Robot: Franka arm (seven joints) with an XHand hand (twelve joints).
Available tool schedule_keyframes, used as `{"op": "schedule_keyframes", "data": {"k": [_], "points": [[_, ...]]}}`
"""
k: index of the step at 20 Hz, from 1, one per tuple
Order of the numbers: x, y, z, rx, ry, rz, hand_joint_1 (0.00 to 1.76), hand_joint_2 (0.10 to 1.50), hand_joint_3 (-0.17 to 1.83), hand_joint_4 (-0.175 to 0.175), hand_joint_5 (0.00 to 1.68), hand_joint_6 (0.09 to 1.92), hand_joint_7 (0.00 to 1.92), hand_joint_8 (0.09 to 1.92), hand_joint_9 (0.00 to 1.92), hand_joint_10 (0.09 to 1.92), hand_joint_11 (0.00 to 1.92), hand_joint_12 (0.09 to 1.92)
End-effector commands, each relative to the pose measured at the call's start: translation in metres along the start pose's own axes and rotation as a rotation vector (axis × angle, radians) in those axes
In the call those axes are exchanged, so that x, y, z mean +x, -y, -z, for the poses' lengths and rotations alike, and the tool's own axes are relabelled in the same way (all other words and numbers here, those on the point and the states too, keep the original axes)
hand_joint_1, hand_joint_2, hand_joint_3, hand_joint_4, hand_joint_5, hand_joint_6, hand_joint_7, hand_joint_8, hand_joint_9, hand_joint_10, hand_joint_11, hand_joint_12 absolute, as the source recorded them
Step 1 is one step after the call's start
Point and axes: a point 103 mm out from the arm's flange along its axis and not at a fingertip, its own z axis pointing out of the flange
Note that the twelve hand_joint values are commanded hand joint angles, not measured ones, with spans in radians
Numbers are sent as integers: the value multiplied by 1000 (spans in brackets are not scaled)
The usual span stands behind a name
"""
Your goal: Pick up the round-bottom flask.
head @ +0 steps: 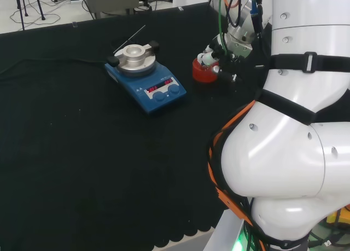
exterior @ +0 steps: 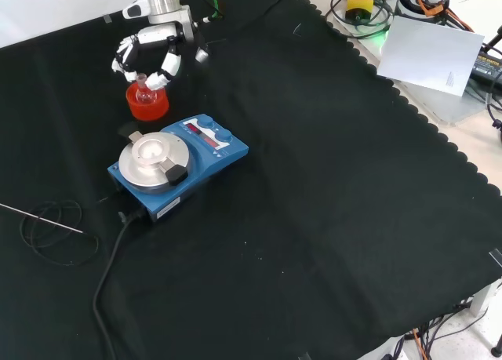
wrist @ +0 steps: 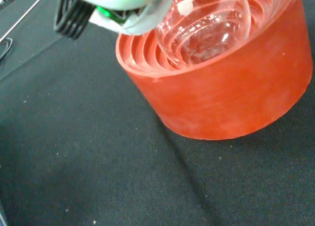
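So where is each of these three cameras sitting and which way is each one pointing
Head view: behind and above the arm's base, looking over the white arm links at the bench; the robot hand is at the red ribbed stand.
Front view: across the bench, looking down on the cloth; the robot hand enters from the top.
Wrist view: at the wrist, close on the round-bottom flask seated in the stand.
Head and front views share the blue hotplate stirrer.

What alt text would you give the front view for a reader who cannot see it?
The robot hand hangs with curled fingers around the neck of a clear flask sitting in a red ring stand at the far left of the black cloth. A blue hotplate stands just in front of the stand.
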Motion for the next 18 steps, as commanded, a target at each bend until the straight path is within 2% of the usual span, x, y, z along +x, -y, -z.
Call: {"op": "schedule_keyframes", "data": {"k": [1,9,13,15,16,17,18], "points": [[0,0,-1,0,5,-3,955,644,706,-80,839,737,372,666,505,693,170,1345],[-1,1,-2,0,11,-9,963,652,706,-83,842,745,375,665,511,692,178,1342],[1,1,-1,-21,27,5,970,664,707,-84,896,753,384,663,522,689,185,1340],[2,2,-1,-46,28,13,1023,836,453,62,992,878,404,660,546,684,205,1341],[2,3,0,-68,21,18,1041,888,362,98,1027,892,419,658,562,679,225,1337],[3,3,1,-87,20,22,1055,911,316,113,1055,885,440,653,583,671,246,1330],[3,3,1,-95,27,25,1069,898,337,112,1079,879,475,638,622,652,280,1322]]}}
